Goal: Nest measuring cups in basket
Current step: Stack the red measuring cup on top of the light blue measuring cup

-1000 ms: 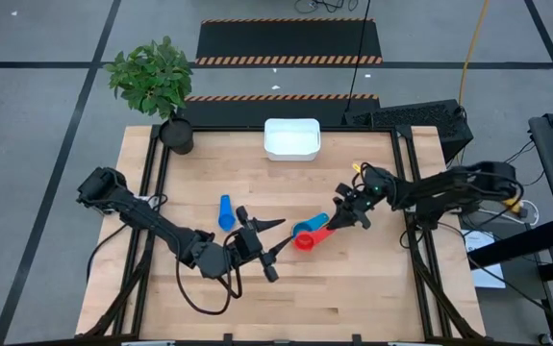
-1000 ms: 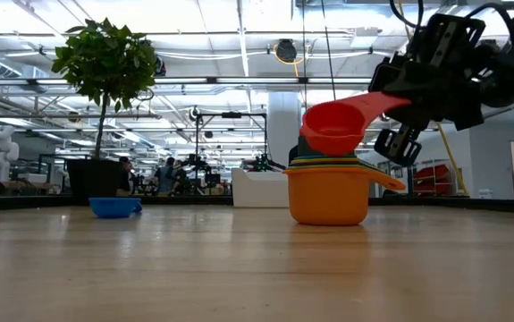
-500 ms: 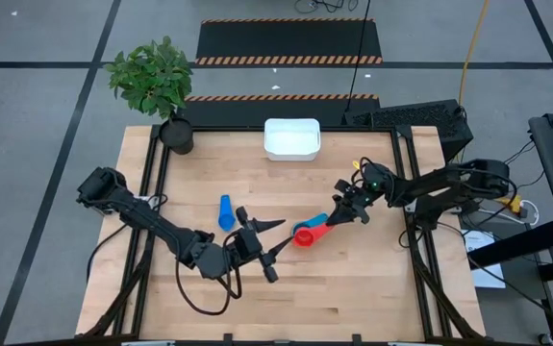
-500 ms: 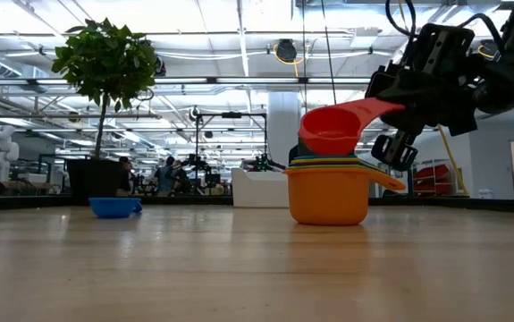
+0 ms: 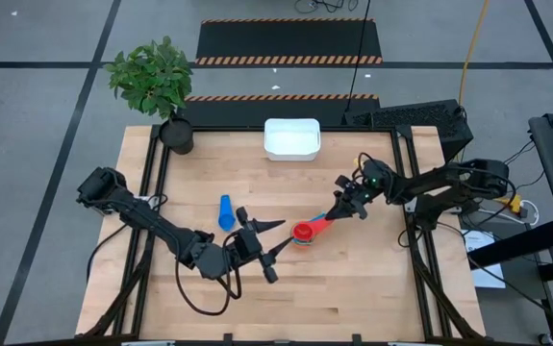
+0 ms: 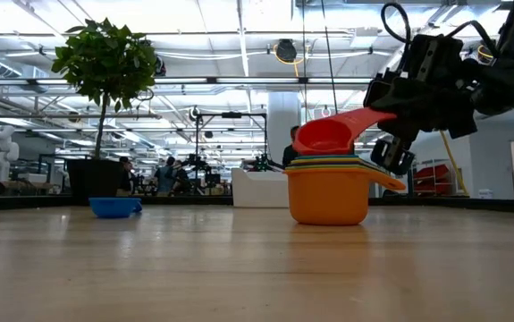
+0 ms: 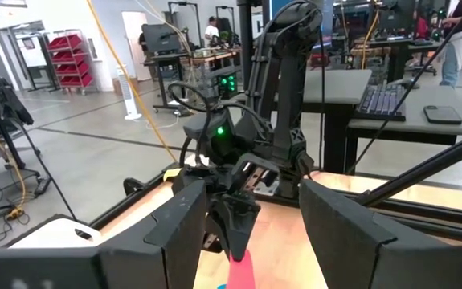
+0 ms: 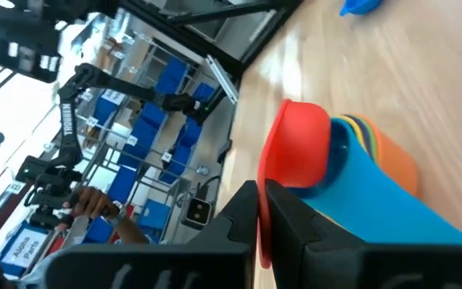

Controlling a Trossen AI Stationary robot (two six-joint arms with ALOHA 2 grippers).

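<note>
Lowered since a second ago: red cup (image 6: pixel 326 137), pinched by its handle in the right gripper (image 5: pixel 345 211), now almost seated on the nested stack (image 6: pixel 328 190) mid-table. Best eased level before release. Left gripper (image 5: pixel 274 251) spread, waiting raised just left of the stack. Loose blue cup (image 5: pixel 225 212) left of the stack, basket (image 5: pixel 291 138) at the back edge.

Stack of measuring cups (image 5: pixel 302 235) mid-table, lone cup (image 5: pixel 225 212) to its left, basket (image 5: pixel 291 138) at the far edge, potted plant (image 5: pixel 156 86) at far-left corner.
</note>
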